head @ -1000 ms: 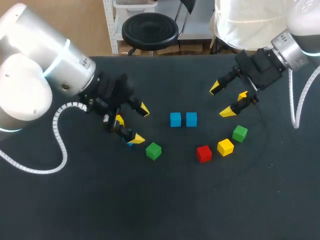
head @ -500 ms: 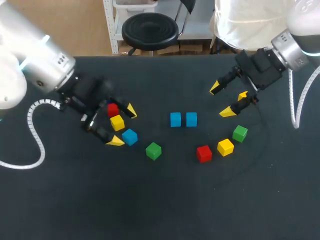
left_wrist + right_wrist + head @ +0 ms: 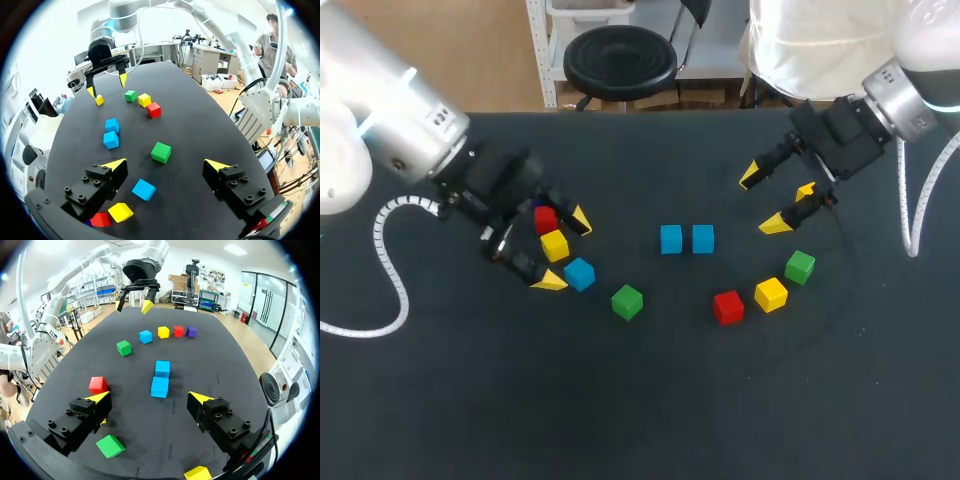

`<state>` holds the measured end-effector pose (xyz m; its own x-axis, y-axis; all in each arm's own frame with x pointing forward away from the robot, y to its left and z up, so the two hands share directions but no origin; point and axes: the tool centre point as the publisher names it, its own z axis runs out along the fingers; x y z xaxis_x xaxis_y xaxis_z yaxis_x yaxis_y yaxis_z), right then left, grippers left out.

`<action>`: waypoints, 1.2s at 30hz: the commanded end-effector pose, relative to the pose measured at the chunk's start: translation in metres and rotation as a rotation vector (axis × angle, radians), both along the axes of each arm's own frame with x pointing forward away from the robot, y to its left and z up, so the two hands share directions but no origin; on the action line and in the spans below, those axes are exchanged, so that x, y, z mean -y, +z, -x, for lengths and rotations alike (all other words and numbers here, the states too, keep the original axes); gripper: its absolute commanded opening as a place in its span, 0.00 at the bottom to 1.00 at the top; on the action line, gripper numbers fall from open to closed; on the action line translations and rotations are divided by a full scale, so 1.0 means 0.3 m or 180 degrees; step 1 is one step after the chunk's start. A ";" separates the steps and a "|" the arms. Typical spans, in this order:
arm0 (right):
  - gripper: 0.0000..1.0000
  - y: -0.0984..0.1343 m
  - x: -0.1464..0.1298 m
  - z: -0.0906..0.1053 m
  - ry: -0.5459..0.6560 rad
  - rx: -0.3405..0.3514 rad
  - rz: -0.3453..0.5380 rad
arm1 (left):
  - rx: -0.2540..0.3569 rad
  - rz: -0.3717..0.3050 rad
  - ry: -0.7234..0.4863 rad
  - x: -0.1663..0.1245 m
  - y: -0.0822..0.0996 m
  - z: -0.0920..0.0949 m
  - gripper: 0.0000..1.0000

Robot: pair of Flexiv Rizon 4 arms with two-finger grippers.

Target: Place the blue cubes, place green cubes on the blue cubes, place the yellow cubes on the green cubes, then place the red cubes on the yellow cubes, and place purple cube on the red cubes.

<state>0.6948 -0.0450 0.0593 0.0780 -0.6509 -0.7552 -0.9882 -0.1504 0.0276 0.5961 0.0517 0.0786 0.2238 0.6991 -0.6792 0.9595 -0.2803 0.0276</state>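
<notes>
Two blue cubes (image 3: 670,238) (image 3: 703,238) sit side by side mid-table. My left gripper (image 3: 565,251) hangs open over a cluster of red cube (image 3: 546,219), yellow cube (image 3: 554,245) and blue cube (image 3: 579,273); a green cube (image 3: 627,301) lies just past them. In the left wrist view the open fingers straddle that blue cube (image 3: 143,189). The purple cube (image 3: 191,331) shows whole only in the right wrist view, beside the far red cube. My right gripper (image 3: 763,200) is open at the back right, above a green cube (image 3: 800,267), yellow cube (image 3: 771,294) and red cube (image 3: 727,307).
Another yellow cube (image 3: 197,473) lies on the table under my right wrist, and shows partly in the head view beside the right fingers. The table's front half is bare black cloth (image 3: 640,400).
My left arm has drawn back to the left, uncovering the red, yellow and blue cubes; it is still moving slowly. The right arm has not moved.
</notes>
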 end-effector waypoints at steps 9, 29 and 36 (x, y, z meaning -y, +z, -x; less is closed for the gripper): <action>1.00 0.000 -0.001 0.000 -0.0002 0.0000 0.0002 | 0.0020 -0.0140 -0.0357 -0.013 -0.068 -0.011 1.00; 1.00 0.000 -0.001 0.000 -0.0002 0.0000 0.0002 | 0.0079 -0.0424 -0.0585 0.015 -0.191 -0.103 1.00; 1.00 0.000 -0.001 0.000 -0.0002 0.0000 0.0002 | 0.0143 -0.0533 -0.0408 0.008 -0.210 -0.124 1.00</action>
<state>0.6947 -0.0449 0.0592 0.0782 -0.6509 -0.7552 -0.9882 -0.1507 0.0276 0.6329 0.0503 0.0169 0.3458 0.7618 -0.5478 0.9140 -0.4056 0.0129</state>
